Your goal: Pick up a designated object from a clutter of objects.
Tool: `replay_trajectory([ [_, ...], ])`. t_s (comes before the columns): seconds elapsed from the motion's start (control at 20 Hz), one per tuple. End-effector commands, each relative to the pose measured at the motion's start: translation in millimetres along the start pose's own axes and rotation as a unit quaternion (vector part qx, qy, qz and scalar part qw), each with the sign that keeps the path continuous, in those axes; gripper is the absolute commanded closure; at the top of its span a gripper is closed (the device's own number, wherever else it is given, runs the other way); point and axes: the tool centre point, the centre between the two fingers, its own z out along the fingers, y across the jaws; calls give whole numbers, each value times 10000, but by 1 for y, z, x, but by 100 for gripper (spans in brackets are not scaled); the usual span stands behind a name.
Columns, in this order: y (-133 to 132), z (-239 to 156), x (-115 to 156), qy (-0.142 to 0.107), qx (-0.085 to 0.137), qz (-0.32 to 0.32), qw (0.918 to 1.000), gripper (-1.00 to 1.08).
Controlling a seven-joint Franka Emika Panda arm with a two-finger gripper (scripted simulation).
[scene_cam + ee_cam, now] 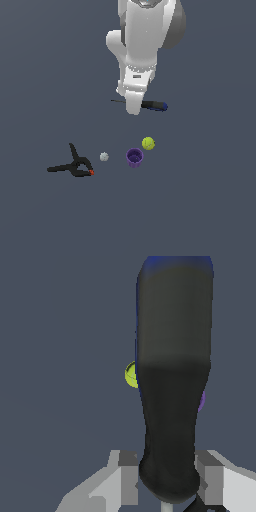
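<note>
In the exterior view the arm reaches down over the screwdriver (154,105), whose black-and-blue handle sticks out toward that view's right and whose thin shaft pokes out to the left of the gripper (133,107). The rest of the clutter lies nearer and well apart: tennis ball (148,143) just beside the purple cup (134,157), a tiny grey ball (104,156), and the black spring clamp (74,165) farthest left. In the wrist view the handle fills the frame between the two pads (128,476) (contact looks likely on both sides, though not certain), so the jaws seem clamped on it. The step is judged to be the lift; next the straight, steady lift goes on, keeping the tool level.
</note>
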Motion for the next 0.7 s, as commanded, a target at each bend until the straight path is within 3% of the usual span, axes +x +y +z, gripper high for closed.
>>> replay_trajectory([
  [0.0,-6,-24,-11,11,-1,-2,10000,108],
  [0.65,-28,-128,-59,-1,-2,7,10000,108],
])
